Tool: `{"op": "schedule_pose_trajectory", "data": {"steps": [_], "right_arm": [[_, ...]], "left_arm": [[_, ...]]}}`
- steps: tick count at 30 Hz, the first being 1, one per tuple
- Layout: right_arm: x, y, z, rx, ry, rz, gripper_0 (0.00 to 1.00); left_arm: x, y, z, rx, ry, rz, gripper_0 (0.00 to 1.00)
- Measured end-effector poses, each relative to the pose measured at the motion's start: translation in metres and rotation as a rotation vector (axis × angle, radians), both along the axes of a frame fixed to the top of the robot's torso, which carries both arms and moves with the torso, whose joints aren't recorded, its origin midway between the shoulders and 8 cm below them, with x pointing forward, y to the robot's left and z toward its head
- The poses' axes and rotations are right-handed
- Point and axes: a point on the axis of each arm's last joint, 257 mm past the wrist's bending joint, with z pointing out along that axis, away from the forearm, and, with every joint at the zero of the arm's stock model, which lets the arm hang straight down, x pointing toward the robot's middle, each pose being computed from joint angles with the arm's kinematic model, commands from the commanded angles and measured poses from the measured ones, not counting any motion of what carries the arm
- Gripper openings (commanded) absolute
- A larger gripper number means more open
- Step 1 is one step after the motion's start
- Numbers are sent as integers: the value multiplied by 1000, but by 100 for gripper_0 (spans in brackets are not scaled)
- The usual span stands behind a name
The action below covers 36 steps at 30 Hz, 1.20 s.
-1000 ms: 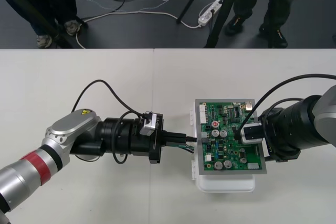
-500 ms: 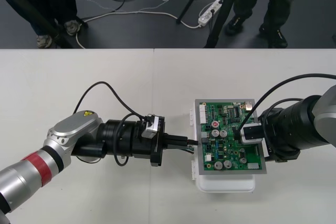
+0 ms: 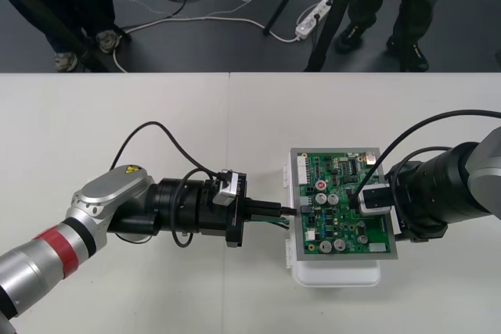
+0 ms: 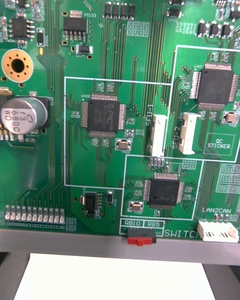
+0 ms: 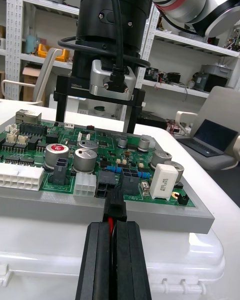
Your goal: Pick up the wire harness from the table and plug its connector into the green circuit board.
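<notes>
Left gripper fingers (image 5: 100,260) are closed narrow on the wire harness: a red wire (image 5: 108,223) runs between the pads and the black plug (image 5: 115,206) projects just past the tips. The left gripper (image 3: 279,213) is held level, well above the table (image 3: 156,115), at the 9 o'clock edge of the green circuit board (image 3: 338,163). This grip keeps the plug in line with the black header (image 5: 106,185) on that edge, so my judgement is that a straight push toward 3 o'clock is intended.

The right gripper (image 5: 96,125) stands upright over the board's 3 o'clock side. Its two fingers are set wide apart and reach down to the board's far edge. It carries nothing. I judge that it is there to brace the board and its white base (image 3: 337,275) against the push. The right wrist camera looks straight down on chips and white connectors.

Not confirmed:
- **Seating:** the plug's nose meets the header at the grey frame, but the plug body covers the joint, so I cannot tell whether it is fully home, partly in or only touching.
- **Rest of the harness:** green wires (image 3: 279,224) show at 6 o'clock of the left fingers. From there they pass under the gripper, and the harness's other end cannot be traced.
- **Right fingertips:** whether they press on the board or stop just above it is hard to make out.
</notes>
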Motion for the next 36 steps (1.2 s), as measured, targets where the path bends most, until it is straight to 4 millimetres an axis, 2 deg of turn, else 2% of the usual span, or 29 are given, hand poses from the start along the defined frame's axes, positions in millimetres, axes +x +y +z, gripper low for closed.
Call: {"op": "schedule_pose_trajectory", "data": {"steps": [36], "right_arm": [[-1,0,0,1,3,0,100]], "left_arm": [[5,-6,2,-1,-6,13,0]]}}
